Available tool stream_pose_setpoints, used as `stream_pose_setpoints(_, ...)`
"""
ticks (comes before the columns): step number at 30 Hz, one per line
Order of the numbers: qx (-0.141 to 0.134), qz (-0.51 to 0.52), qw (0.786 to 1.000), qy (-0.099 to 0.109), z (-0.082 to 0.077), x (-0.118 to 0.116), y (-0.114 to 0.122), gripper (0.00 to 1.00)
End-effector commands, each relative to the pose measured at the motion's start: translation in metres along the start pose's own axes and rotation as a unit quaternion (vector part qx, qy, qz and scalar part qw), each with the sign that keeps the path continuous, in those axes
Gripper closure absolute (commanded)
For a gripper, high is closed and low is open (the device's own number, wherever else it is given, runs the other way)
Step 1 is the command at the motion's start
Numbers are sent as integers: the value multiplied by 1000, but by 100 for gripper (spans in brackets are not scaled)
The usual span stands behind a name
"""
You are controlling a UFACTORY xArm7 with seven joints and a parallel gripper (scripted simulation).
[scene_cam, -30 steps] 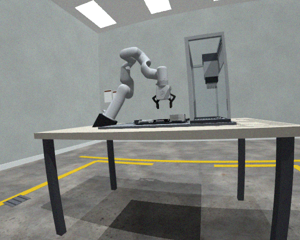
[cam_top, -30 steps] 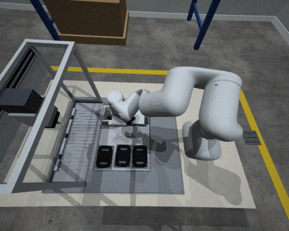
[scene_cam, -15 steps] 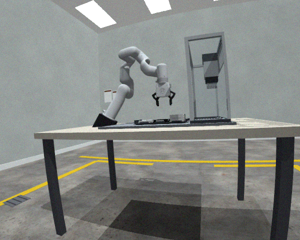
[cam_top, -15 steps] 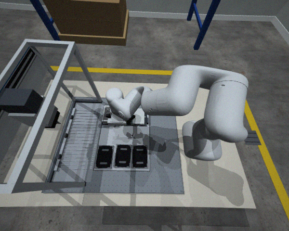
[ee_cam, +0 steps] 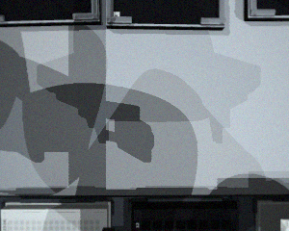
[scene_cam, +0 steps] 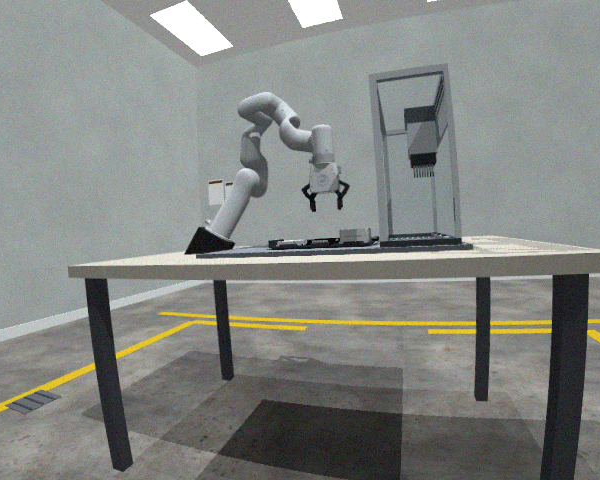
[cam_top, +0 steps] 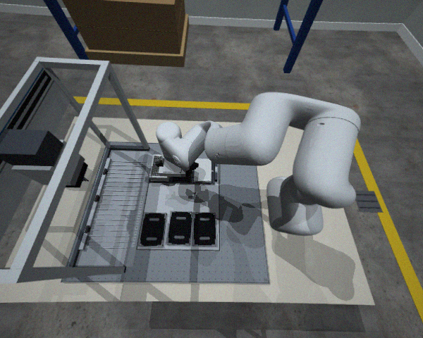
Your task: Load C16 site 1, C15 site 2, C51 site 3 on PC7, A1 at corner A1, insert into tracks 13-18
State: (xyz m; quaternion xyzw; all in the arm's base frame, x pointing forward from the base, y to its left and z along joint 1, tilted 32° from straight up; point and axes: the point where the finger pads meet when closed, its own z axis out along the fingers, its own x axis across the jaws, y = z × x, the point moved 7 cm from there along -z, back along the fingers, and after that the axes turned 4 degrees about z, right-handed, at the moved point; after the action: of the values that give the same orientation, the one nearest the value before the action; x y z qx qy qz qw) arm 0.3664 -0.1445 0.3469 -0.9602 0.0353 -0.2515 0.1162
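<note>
We're looking at the carrier PC7 lying loose on the apron with plates on its sites, the three nests showing black and bare. The plates sit on the carrier under the arm; the top view only shows a well-gridded plate at the rail end, the rest hidden by the wrist. From the side view the gripper hangs well above the desk, fingers spread wide, holding nothing. The wrist view catches the empty nests' edges at top and plates at the bottom. No labels readable for us.
</note>
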Motion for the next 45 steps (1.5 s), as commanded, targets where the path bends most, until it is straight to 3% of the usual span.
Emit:
stream_pose_setpoints(1,1,-1,1000,2,-1,3,21,0)
stream_pose_setpoints(32,0,-1,1000,2,-1,13,166,0)
stream_pose_setpoints(45,0,-1,1000,2,-1,14,173,0)
